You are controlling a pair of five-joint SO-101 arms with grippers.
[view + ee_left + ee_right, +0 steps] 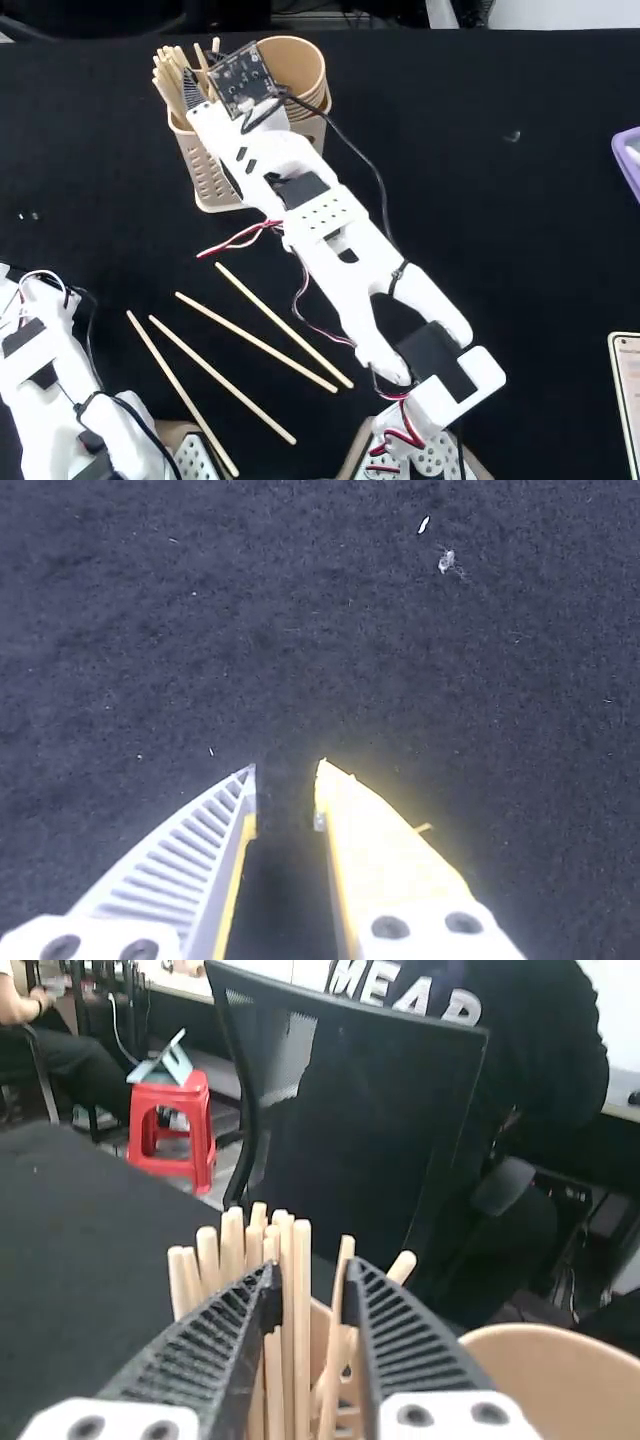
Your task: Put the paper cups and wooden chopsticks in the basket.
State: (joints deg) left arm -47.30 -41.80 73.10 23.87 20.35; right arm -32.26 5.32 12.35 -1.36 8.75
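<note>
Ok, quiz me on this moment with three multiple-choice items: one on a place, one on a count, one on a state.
1. Where is the right pincer?
A. above the basket
B. down among the loose chopsticks
C. beside the left arm

2. How many chopsticks lie loose on the cloth?
A. two
B. four
C. six

3. What does the left pincer hold?
A. a cup
B. a chopstick
C. nothing

Answers:
1 A: its wrist view shows the upright bundle in the basket just past its tips.
2 B: the high view shows four lying apart.
3 C: its jaws stand apart over bare cloth.
</note>
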